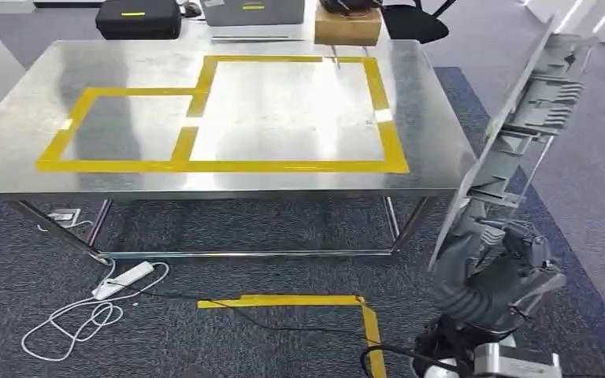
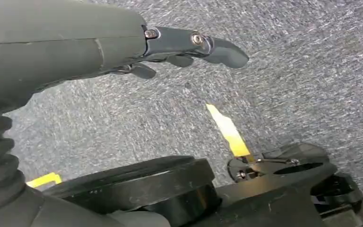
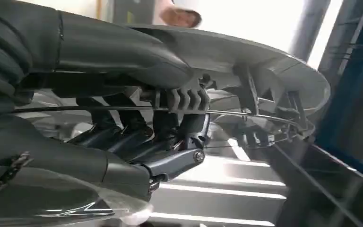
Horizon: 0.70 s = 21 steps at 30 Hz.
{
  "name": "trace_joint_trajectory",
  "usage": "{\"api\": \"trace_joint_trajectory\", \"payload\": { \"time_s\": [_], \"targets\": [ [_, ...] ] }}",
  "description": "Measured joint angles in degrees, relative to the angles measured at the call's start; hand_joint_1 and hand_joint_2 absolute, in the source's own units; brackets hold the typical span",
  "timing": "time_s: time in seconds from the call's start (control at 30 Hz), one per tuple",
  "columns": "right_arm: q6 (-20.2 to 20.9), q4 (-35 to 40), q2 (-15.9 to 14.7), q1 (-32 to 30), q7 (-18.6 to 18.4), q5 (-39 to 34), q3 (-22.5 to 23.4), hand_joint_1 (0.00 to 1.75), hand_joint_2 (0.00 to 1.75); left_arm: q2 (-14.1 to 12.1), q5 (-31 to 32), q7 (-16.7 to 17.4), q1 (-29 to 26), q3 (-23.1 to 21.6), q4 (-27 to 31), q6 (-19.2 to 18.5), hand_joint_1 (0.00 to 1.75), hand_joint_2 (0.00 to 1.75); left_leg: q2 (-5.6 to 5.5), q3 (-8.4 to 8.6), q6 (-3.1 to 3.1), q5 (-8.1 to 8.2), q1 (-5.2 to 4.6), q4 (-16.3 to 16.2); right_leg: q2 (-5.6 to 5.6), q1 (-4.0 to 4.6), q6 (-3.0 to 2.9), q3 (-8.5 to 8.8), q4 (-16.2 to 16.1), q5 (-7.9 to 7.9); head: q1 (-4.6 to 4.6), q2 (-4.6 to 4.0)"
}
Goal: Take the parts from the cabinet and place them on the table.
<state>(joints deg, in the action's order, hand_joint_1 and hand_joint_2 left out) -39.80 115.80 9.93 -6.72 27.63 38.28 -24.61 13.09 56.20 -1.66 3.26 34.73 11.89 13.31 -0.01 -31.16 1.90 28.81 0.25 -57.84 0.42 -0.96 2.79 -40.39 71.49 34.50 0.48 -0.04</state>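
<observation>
A long grey plastic part (image 1: pixel 524 118) with ribs and a thin wire stands tilted at the right of the head view, beside the steel table's (image 1: pixel 31 118) right end. My right hand (image 1: pixel 492 272) grips its lower end. In the right wrist view the right hand (image 3: pixel 170 127) wraps its fingers around the grey part (image 3: pixel 274 80) and its wire. My left hand (image 2: pixel 189 47) hangs over grey carpet with nothing in it, fingers loosely extended.
Yellow tape (image 1: pixel 205 165) marks two rectangles on the table top. A black case (image 1: pixel 138 20), a grey box and a cardboard box (image 1: pixel 347 27) sit at the far edge. A white power strip (image 1: pixel 122 279) with cable and a yellow tape corner (image 1: pixel 362 303) lie on the carpet.
</observation>
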Motion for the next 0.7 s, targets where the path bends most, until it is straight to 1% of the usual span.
{"api": "trace_joint_trajectory", "payload": {
  "time_s": [0.03,0.07,0.1,0.13,0.17,0.2,0.23,0.27,0.3,0.33,0.37,0.4,0.43,0.47,0.5,0.53,0.57,0.6,0.63,0.67,0.7],
  "targets": [
    [0.0,0.3,0.61,-0.32,1.49,0.61,0.57,1.75,1.75,0.0,0.04,-0.08,0.0,0.02,0.0,-0.13,0.0,1.75,0.01,0.02,0.04,0.01,-0.03,-0.01,-0.01,0.0,0.12,-1.63,3.42,0.88,0.05,0.0],
    [0.0,0.54,1.02,-0.53,2.44,0.74,0.96,1.75,1.75,0.0,-0.39,-1.02,-0.01,0.07,0.0,-0.46,0.0,1.75,0.01,0.12,0.04,0.02,-0.04,-0.02,-0.01,0.0,0.11,-1.96,4.0,0.31,0.0,0.0],
    [-0.04,0.81,1.24,-0.7,3.01,0.65,1.25,1.75,1.75,0.02,-1.47,-2.92,-0.05,0.18,0.0,-0.88,0.0,1.75,0.01,0.24,0.05,0.07,-0.04,-0.02,-0.02,0.0,0.05,-0.96,2.07,-1.4,0.07,0.0],
    [-0.07,1.2,1.44,-1.05,3.71,0.46,1.55,1.75,1.75,0.02,-3.27,-6.79,-0.26,0.55,0.0,-1.76,0.0,1.75,0.01,0.44,-0.02,0.17,-0.04,-0.03,-0.1,0.0,-0.12,1.23,-2.31,-3.98,0.02,0.0],
    [-0.11,1.64,1.61,-1.6,4.3,0.35,1.92,1.75,1.75,0.24,-4.93,-11.21,-0.51,1.2,0.0,-3.05,0.0,1.75,0.01,0.67,-0.17,0.33,-0.04,-0.03,-0.34,0.01,-0.34,4.1,-7.91,-6.6,0.0,0.0],
    [-0.11,1.94,1.64,-2.11,4.58,0.5,2.23,1.75,1.75,0.57,-6.9,-15.71,-0.83,2.01,0.0,-4.21,0.0,1.75,0.01,0.8,-0.44,0.52,-0.08,-0.04,-0.8,0.09,-0.57,6.16,-12.21,-7.23,0.09,0.0],
    [-0.11,2.08,1.64,-2.54,4.65,0.65,2.49,1.75,1.75,0.83,-8.53,-19.25,-0.93,2.76,0.0,-5.05,0.0,1.75,-0.01,0.51,-0.77,0.7,-0.49,-0.4,-0.76,0.41,-0.72,7.43,-13.31,-6.67,0.02,0.0],
    [-0.11,2.23,1.64,-2.94,4.65,0.76,2.82,1.75,1.75,0.92,-9.64,-21.82,-1.05,3.64,0.0,-5.59,0.0,1.75,0.07,0.26,-0.98,0.56,-0.41,-0.38,-0.64,0.42,-1.09,7.22,-13.33,-6.5,-0.08,0.0],
    [-0.07,2.34,1.64,-3.47,4.65,0.76,3.12,1.75,1.75,1.05,-10.1,-22.97,-1.09,4.34,0.0,-5.83,0.0,1.75,0.2,0.27,-1.14,0.48,-0.36,-0.35,-0.45,0.52,-1.23,7.07,-13.37,-6.57,-0.07,0.0],
    [-0.09,2.43,1.64,-3.97,4.63,0.72,3.43,1.75,1.75,1.14,-10.4,-23.39,-1.1,4.85,0.0,-5.99,0.0,1.75,0.27,0.38,-1.4,0.4,-0.29,-0.19,-0.37,0.6,-1.45,7.02,-13.31,-6.53,-0.04,0.0],
    [-0.09,2.45,1.66,-4.33,4.58,0.68,3.58,1.75,1.75,1.11,-10.58,-23.52,-1.05,5.24,0.0,-6.08,0.0,1.75,0.26,0.53,-1.7,0.63,-0.38,-0.22,-0.38,0.29,-1.87,7.19,-13.67,-6.68,-0.05,0.0],
    [-0.09,2.47,1.72,-4.55,4.58,0.89,3.82,1.75,1.75,1.11,-10.87,-23.96,-1.13,5.71,0.0,-6.23,0.0,1.75,0.17,0.35,-2.11,1.56,-0.27,-1.0,-0.45,0.06,-2.23,7.4,-13.89,-6.83,-0.09,0.0],
    [-0.09,2.49,1.92,-4.59,4.56,1.49,4.11,1.75,1.75,1.14,-11.65,-24.72,-1.16,6.19,0.0,-6.67,0.0,1.75,0.17,-0.87,-2.42,3.3,-0.21,-3.6,-0.47,0.04,-2.59,7.39,-13.89,-6.78,-0.55,0.0],
    [-0.09,2.49,2.23,-4.67,4.19,2.47,4.44,1.75,1.75,1.14,-12.63,-25.53,-1.16,6.86,0.0,-7.26,0.0,1.75,0.17,-2.69,-2.61,5.36,-0.06,-7.55,-0.46,0.09,-2.89,7.36,-13.88,-6.77,-0.55,0.0],
    [-0.09,2.47,2.34,-4.75,3.51,3.28,4.68,1.75,1.75,1.14,-13.21,-26.23,-1.19,7.5,0.0,-7.76,0.0,1.75,0.17,-4.93,-2.79,7.37,0.01,-12.34,-0.46,0.15,-2.93,7.38,-13.87,-6.75,-0.53,0.0],
    [-0.09,2.45,2.31,-4.81,2.72,3.73,4.85,1.75,1.75,1.16,-13.99,-26.89,-1.22,8.09,0.0,-8.22,0.0,1.75,0.17,-6.66,-2.87,8.43,0.01,-15.84,-0.45,0.21,-2.96,7.36,-13.85,-6.73,-0.52,0.0],
    [-0.09,2.43,2.27,-4.94,2.23,3.82,4.98,1.75,1.75,1.18,-14.66,-27.4,-1.28,8.88,0.0,-8.33,0.0,1.75,0.17,-7.44,-2.88,8.27,0.01,-17.21,-0.39,0.24,-2.99,7.38,-13.84,-6.72,-0.53,0.0],
    [-0.07,2.43,2.25,-5.22,2.27,3.8,5.07,1.75,1.75,1.18,-15.06,-28.0,-1.3,9.34,0.0,-8.28,0.0,1.75,0.17,-7.03,-2.77,6.71,0.01,-16.03,-0.29,0.3,-2.99,7.42,-13.84,-6.71,-0.52,0.0],
    [-0.09,2.43,2.25,-5.48,2.8,3.54,5.24,1.75,1.75,1.29,-15.74,-29.26,-1.28,10.08,0.0,-8.3,0.0,1.75,0.16,-5.69,-2.56,4.36,0.0,-12.89,-0.18,0.35,-2.99,7.44,-13.82,-6.72,-0.55,0.0],
    [-0.09,2.47,2.25,-5.57,3.38,3.27,5.4,1.75,1.75,1.38,-16.24,-30.36,-1.22,10.54,0.0,-8.74,0.0,1.75,0.15,-3.46,-2.2,1.59,-0.03,-8.05,-0.05,0.41,-2.97,7.54,-13.82,-6.72,-0.52,0.0],
    [-0.09,2.56,2.25,-5.55,3.78,3.17,5.48,1.75,1.75,1.42,-16.53,-31.13,-1.18,10.89,0.0,-9.4,0.0,1.75,0.08,-1.27,-1.72,-0.62,-0.11,-3.39,-0.02,0.45,-2.92,7.63,-13.82,-6.74,-0.55,0.0]
  ]
}}
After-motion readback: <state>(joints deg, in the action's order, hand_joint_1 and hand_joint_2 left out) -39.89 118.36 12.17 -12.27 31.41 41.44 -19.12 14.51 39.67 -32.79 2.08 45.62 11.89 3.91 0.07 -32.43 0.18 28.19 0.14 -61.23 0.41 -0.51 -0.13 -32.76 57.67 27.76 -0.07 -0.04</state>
